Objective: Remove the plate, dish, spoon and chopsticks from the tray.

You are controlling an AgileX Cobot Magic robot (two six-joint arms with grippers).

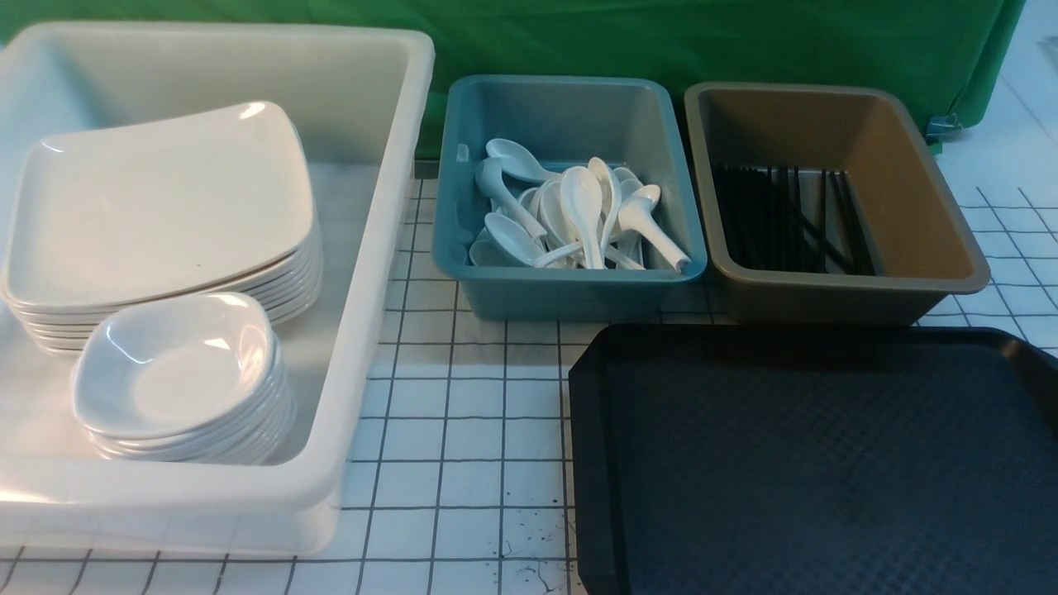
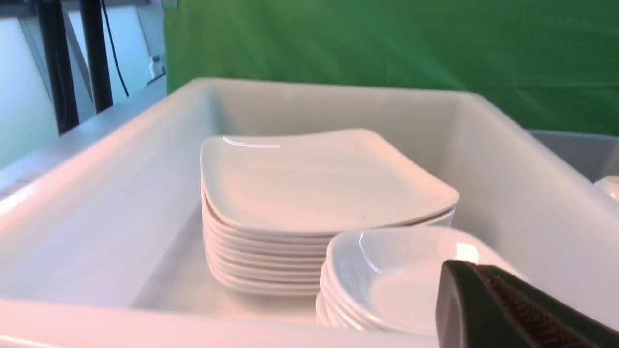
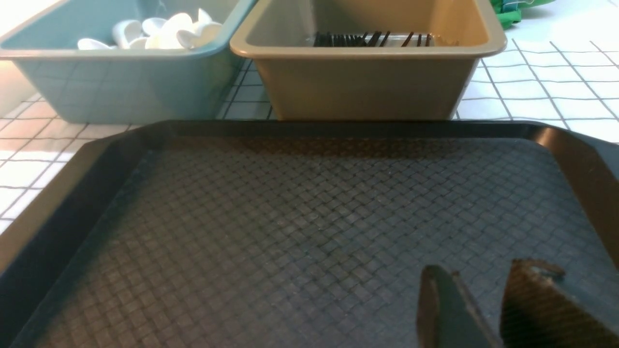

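Tray (image 1: 814,463) bare; three bins (image 1: 570,198) hold the tableware

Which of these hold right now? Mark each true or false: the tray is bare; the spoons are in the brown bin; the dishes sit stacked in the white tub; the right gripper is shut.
1. The tray is bare. True.
2. The spoons are in the brown bin. False: they lie in the blue bin; the brown one holds chopsticks.
3. The dishes sit stacked in the white tub. True, in front of the plates.
4. The right gripper is shut. False: its jaws stand apart, holding nothing.
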